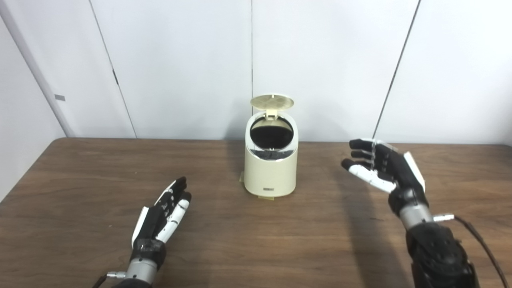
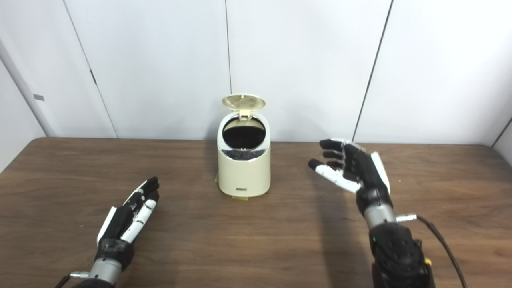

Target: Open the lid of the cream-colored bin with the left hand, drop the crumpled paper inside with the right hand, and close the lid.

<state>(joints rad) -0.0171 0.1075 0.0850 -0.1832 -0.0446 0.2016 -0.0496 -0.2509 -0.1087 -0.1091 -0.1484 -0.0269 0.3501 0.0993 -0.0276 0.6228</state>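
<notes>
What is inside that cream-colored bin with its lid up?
The lid stands open, but the cream-colored bin shows only a dark opening. No crumpled paper is visible; the bottom is hidden in shadow.

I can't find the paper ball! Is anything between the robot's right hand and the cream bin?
Nothing: both eye views show only bare brown wooden table between the open right hand and the cream-colored plastic bin.

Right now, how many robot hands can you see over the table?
2. The left hand lies low near the table's front left, fingers apart, empty. The right hand is raised to the right of the cream-colored bin, also open and empty. None looks hidden.
</notes>
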